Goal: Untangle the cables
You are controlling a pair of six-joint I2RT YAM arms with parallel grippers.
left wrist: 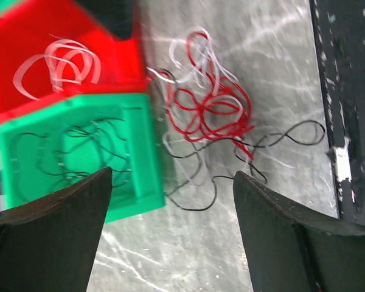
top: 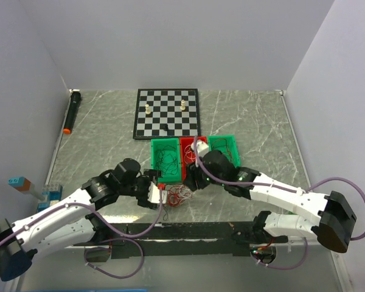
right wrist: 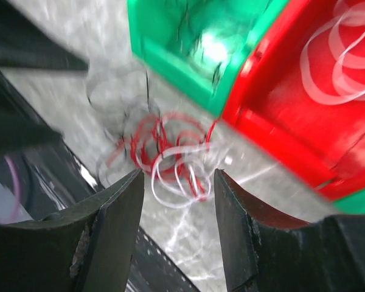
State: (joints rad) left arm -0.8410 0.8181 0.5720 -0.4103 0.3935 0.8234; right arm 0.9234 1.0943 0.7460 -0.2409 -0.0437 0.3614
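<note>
At the far left a black stick (top: 71, 112) with an orange tip lies along the wall. Nearer, blue and brown blocks (top: 30, 187) sit at the edge of the table (top: 261, 121). The left arm reaches in from the near left corner, and the left gripper (left wrist: 172, 179) hangs low over the table. Its fingers (left wrist: 61, 225) are spread wide with nothing between them. Just past its tips lie the cables (left wrist: 210, 112), a loose tangle of red, white and black wire on the bare table. The tangle sits just beside the near wall of the left green bin (left wrist: 140, 182) and the corner of the red bin (left wrist: 24, 36). Red curls fill the middle of the heap and white loops thread through them. Black strands trail out toward the dark strip (top: 188, 230) along the near edge. The left green bin holds black wire (left wrist: 79, 143), and the red bin holds white loops (left wrist: 58, 64). A chessboard (top: 167, 121) lies behind the bins at the far middle of the table, with two pale pieces (top: 147, 110) standing on it. The right gripper (right wrist: 177, 179) hangs at the near end of the red bin, just right of the tangle. Its wrist view is blurred, but its fingers (right wrist: 118, 231) stand apart. The red and white curls show through the gap below them, and nothing is pinched. A right green bin (top: 224, 137) stands beside the red one and holds thin wire whose colour is hard to tell. The right arm runs back to the near right corner.
</note>
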